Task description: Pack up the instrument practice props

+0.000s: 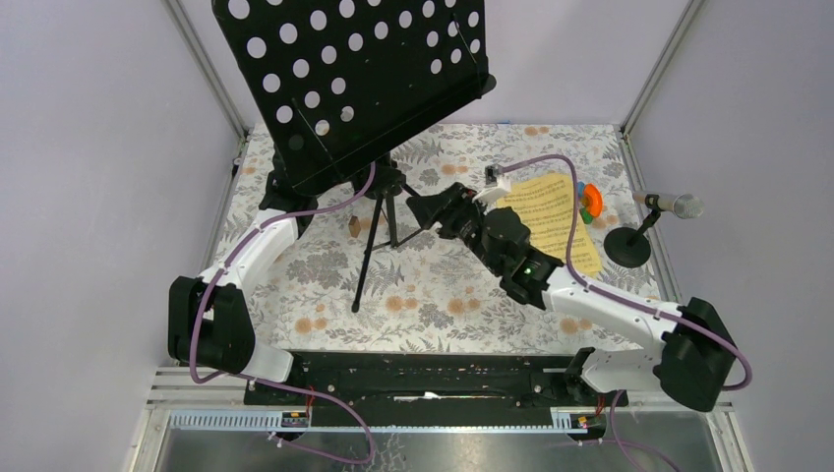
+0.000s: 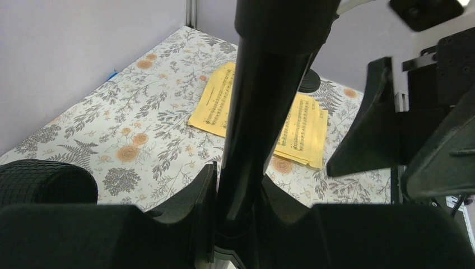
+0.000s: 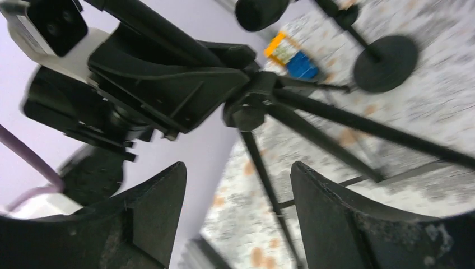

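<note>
The black perforated music rack point(image 1: 354, 74) stands on tripod legs point(image 1: 379, 241) at the back left. My left gripper point(image 2: 238, 179) is shut on its black pole point(image 2: 269, 84); in the top view the rack hides those fingers. My right gripper point(image 3: 238, 168) is open and holds nothing, just short of the tripod hub point(image 3: 246, 112), and it also shows as the right gripper point(image 1: 428, 208) from above. Yellow sheet-music pages point(image 1: 551, 221) lie to its right. A silver microphone point(image 1: 677, 205) rests on a disc-based post point(image 1: 627, 246). A black microphone head point(image 3: 257, 11) shows above another disc base point(image 3: 386, 61).
A small orange-green-blue toy point(image 1: 588, 200) lies by the pages' far edge. A yellow-and-blue block build point(image 3: 291, 53) sits behind the tripod. The floral cloth point(image 1: 443, 295) is walled by purple-grey panels on three sides. A black meshed round shape point(image 2: 45, 182) sits at my left wrist's lower left.
</note>
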